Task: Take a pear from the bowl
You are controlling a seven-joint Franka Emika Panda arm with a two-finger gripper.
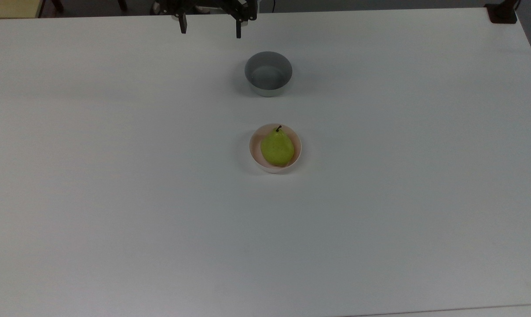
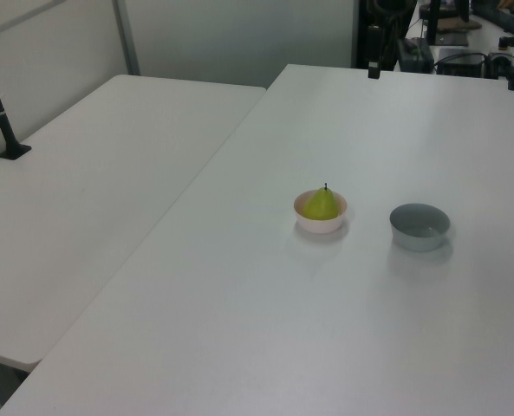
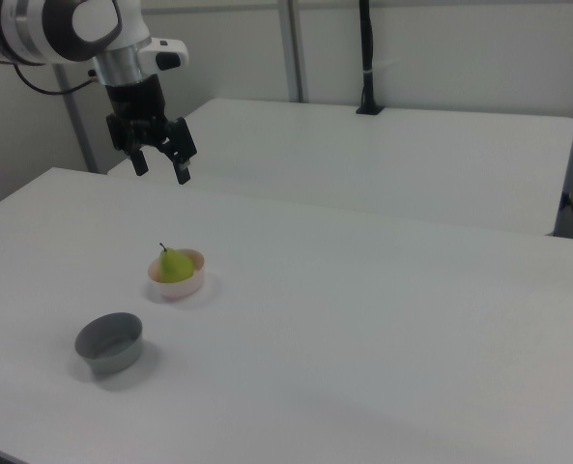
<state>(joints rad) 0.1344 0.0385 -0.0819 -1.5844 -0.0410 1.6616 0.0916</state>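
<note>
A yellow-green pear (image 1: 277,148) (image 2: 322,204) (image 3: 176,264) with a short dark stem lies in the small pale pink bowl (image 1: 254,152) (image 2: 309,224) (image 3: 190,285) near the middle of the white table. My gripper (image 1: 210,27) (image 3: 161,168) hangs open and empty high above the table at the top view's upper edge, well apart from the pear. In the right view it is up and to the left of the bowl, fingers pointing down.
An empty grey bowl (image 1: 268,73) (image 2: 419,226) (image 3: 108,342) stands between the pink bowl and the gripper's side of the table. A second white table (image 2: 92,173) adjoins, with a black clamped post (image 3: 366,58) on it.
</note>
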